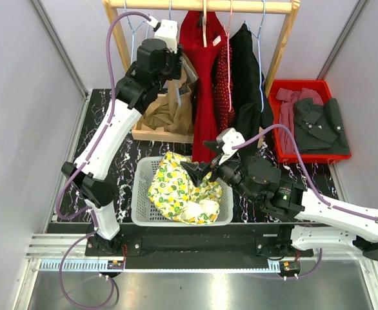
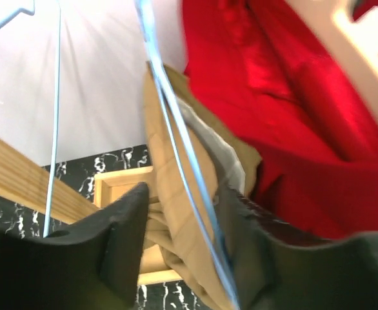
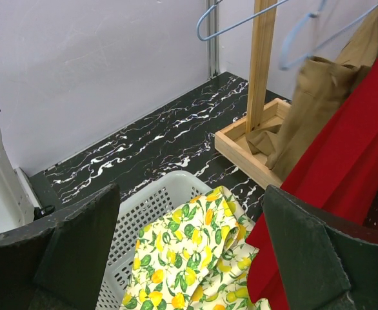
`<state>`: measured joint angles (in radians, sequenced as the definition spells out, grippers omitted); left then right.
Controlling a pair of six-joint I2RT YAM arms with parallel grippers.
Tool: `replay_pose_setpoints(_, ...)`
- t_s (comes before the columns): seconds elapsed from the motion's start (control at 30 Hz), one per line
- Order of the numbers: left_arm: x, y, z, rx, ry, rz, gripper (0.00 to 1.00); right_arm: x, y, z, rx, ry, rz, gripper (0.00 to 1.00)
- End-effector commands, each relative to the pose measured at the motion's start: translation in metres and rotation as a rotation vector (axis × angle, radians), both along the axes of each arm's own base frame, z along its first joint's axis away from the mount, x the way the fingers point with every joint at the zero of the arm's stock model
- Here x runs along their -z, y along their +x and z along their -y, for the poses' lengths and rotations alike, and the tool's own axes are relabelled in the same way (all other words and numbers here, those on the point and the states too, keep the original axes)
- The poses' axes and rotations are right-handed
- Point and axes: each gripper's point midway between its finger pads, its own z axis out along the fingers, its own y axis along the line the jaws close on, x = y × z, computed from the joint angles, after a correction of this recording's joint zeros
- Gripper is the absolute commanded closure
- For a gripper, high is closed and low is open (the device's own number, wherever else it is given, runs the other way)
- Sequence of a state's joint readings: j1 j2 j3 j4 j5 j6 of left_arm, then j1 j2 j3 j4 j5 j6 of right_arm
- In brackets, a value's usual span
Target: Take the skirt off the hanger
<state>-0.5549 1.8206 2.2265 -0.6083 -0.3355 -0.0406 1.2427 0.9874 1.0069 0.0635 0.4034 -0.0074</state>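
The tan skirt (image 1: 169,110) hangs from a light blue wire hanger (image 2: 176,129) at the left end of the wooden rack (image 1: 280,45), its hem bunched on the rack's base. My left gripper (image 1: 179,71) is up at the skirt's top. In the left wrist view its fingers (image 2: 128,226) close in on the tan skirt (image 2: 176,213) and the hanger wire from both sides, not yet shut on them. My right gripper (image 1: 198,158) hovers open above the basket with nothing held. The right wrist view shows that gripper (image 3: 192,213) and the skirt (image 3: 311,110) far off.
A white basket (image 1: 140,194) in front holds a lemon-print cloth (image 1: 176,187). A red dress (image 1: 202,64) hangs right beside the skirt, then a dotted red garment and a black one (image 1: 247,84). A red bin (image 1: 305,87) of clothes stands at the right.
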Motion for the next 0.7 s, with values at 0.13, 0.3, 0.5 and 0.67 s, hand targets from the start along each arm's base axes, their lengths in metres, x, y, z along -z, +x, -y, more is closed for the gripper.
replay_pose_setpoints(0.13,-0.025,0.009,-0.018,-0.001,-0.051,0.062,1.00,-0.016,0.003,0.005,0.026,0.030,0.025,0.00)
replay_pose_setpoints(0.3,-0.029,0.007,-0.011,0.059,-0.067,0.062,1.00,-0.016,0.003,0.005,0.026,0.025,0.021,0.00)
replay_pose_setpoints(0.5,-0.091,-0.010,-0.022,0.094,-0.117,0.193,1.00,-0.010,0.003,0.005,0.026,0.025,0.006,0.01)
replay_pose_setpoints(0.67,-0.139,-0.046,-0.040,0.104,-0.142,0.304,1.00,-0.012,0.002,0.003,0.021,0.016,0.014,0.00)
